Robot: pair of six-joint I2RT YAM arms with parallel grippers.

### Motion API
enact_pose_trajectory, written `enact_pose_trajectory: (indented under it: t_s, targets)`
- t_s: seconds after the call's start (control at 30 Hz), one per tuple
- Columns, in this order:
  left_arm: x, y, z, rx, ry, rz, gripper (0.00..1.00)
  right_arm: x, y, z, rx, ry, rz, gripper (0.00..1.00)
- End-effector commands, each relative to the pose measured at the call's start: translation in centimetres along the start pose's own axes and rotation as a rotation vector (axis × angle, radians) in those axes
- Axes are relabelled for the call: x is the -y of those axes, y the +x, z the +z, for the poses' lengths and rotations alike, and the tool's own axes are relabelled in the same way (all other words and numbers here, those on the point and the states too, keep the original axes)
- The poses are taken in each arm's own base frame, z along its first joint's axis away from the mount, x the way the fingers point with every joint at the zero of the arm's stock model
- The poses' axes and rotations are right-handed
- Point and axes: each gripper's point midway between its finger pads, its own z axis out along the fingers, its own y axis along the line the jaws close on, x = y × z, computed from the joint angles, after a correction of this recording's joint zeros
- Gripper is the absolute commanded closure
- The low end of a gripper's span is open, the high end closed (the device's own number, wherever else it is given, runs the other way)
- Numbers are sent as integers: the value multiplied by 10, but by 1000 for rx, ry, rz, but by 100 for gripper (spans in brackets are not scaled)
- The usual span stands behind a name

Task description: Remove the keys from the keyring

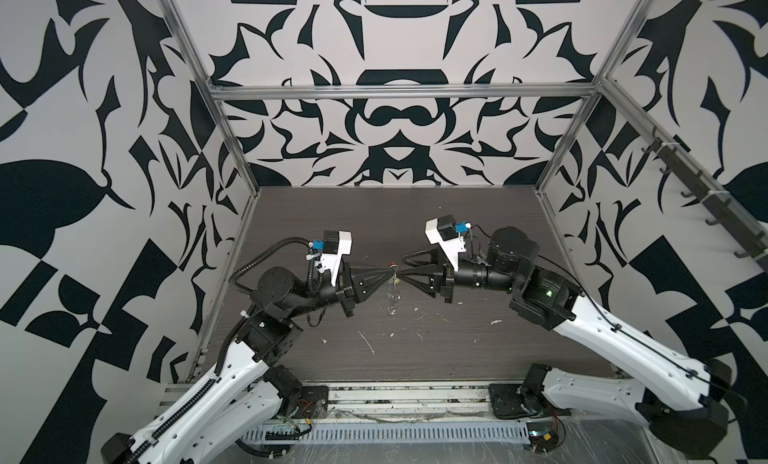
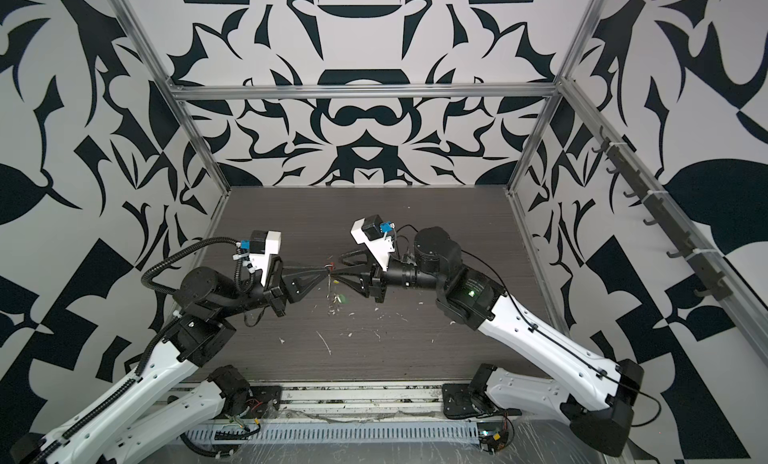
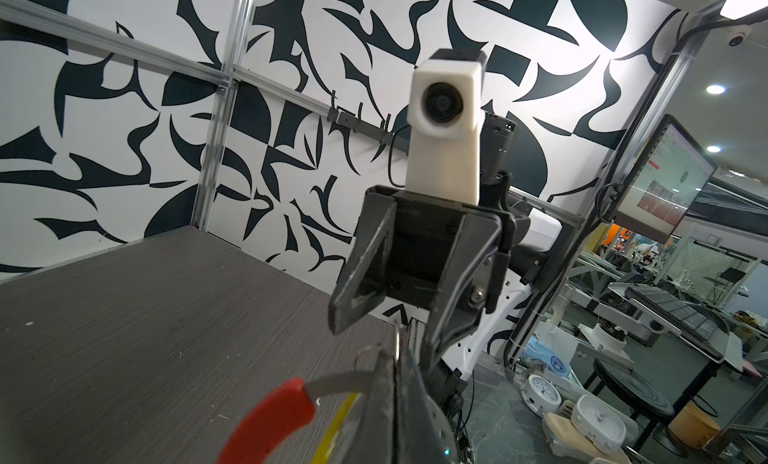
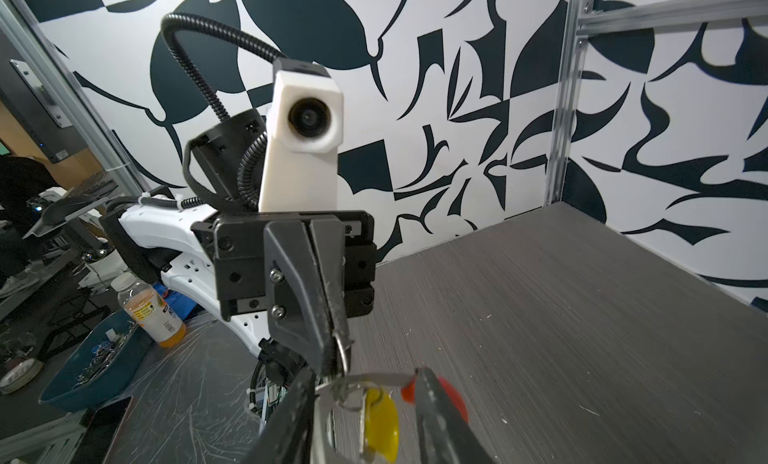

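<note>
Held in mid-air above the bench [image 1: 457, 233], the left pincer [image 4: 334, 358] is clamped on the keyring [image 3: 270, 422], seemingly to steady it so the yellow tag [image 4: 380, 424] hangs free. The right pincer [image 3: 386, 337] faces it, jaws apart either side of that tag, likely lining up to work it off

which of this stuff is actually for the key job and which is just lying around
For the job: keyring, yellow tag, green tag, left gripper holding the keyring, right gripper, open.

Lying about: white scraps on the table, bottle, blue bin, clocks.
</note>
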Motion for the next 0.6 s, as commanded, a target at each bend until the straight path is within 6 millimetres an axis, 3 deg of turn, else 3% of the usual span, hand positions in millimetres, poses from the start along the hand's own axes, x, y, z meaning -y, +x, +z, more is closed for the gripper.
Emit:
enact_pose_trajectory:
  t_s: [0.0,0.3,0.57]
  targets:
    - [16,-17,-3,43,46,56,100,-17,-28,-5,103,-69,-23,60]
    - [14,-18,-4,56,30,58,100,-22,-23,-1,85,-123,15,82]
    - [15,-24,-6,73,18,65,100,-20,-15,0,72,-121,41,87]
